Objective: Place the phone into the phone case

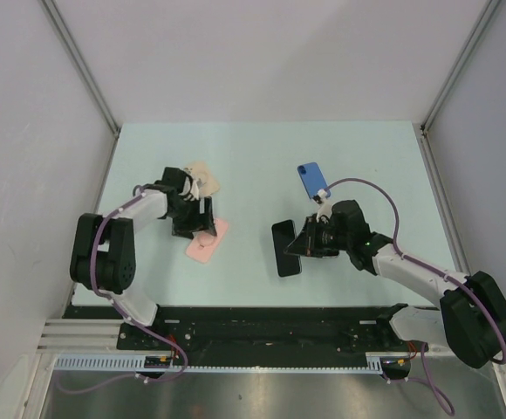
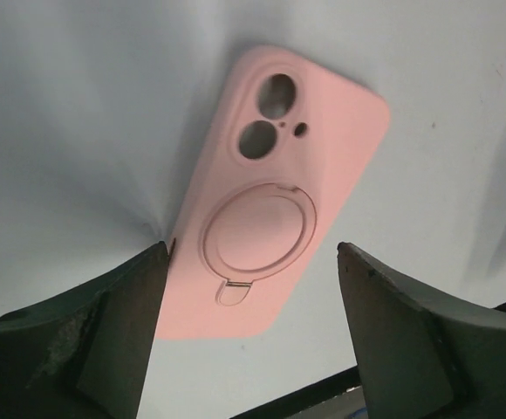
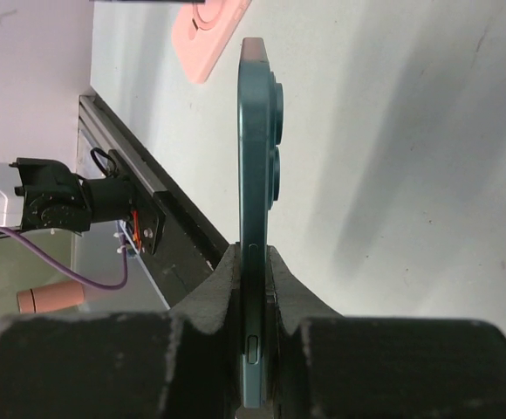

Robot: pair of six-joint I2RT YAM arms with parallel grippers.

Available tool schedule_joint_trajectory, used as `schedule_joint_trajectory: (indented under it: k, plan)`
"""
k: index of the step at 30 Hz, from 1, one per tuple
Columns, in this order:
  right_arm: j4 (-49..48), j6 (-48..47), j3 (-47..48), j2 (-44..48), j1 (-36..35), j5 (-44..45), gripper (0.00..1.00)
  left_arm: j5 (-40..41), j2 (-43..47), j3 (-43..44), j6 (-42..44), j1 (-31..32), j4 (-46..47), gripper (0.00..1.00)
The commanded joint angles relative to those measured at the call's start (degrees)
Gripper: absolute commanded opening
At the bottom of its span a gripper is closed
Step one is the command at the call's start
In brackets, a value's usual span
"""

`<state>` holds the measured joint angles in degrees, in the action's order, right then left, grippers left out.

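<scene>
A pink phone case (image 1: 208, 237) lies flat on the table, its ring-stand back facing up; it also shows in the left wrist view (image 2: 275, 201). My left gripper (image 1: 190, 220) is open just above its far end, fingers (image 2: 113, 323) spread wider than the case. My right gripper (image 1: 304, 245) is shut on a dark teal phone (image 1: 285, 248) and holds it off the table, right of the case. In the right wrist view the phone (image 3: 255, 175) stands edge-on between the pads (image 3: 283, 301), camera bumps facing right. The case (image 3: 208, 30) shows beyond it.
A blue phone case (image 1: 312, 181) lies at the back right of centre. A beige object (image 1: 206, 179) lies behind the left gripper. The black front rail (image 1: 262, 319) runs along the near table edge.
</scene>
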<state>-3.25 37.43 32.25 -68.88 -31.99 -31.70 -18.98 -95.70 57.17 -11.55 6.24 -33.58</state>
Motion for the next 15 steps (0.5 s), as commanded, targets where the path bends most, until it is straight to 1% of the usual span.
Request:
schedule_joint_trajectory:
  k: [1,3,4,5,6,7,9,15]
  plan:
    - [-2.29,-0.52,0.45,0.94,0.17,-0.55,0.0,9.64,1.93,1.36,2.15,4.83,-3.06,0.87]
    - [-1.77,-0.69,0.53,1.56,0.26,-0.55,0.0,13.95,1.22,1.81,2.58,7.02,-3.86,0.88]
    - [-1.5,-0.78,0.53,1.82,0.26,-0.38,0.0,14.76,0.7,1.98,2.76,7.9,-3.86,0.95]
    - [-0.89,-1.13,0.53,2.17,0.35,-0.2,0.0,15.63,0.52,1.98,2.94,9.74,-3.77,0.97]
    - [-0.54,-1.31,0.53,2.78,0.43,0.06,0.0,18.6,0.25,2.07,3.11,10.89,-4.03,0.99]
    - [-0.27,-1.39,0.45,3.14,0.61,0.41,0.0,18.8,-0.53,2.33,3.29,11.94,-4.12,1.0]
    - [0.17,-1.39,0.36,3.75,0.87,0.41,0.0,22.14,-1.41,2.68,3.55,14.14,-4.74,1.0]
    - [-0.71,-0.87,-0.96,3.93,1.23,0.42,0.0,23.9,-1.6,2.69,3.73,16.52,-3.51,0.96]
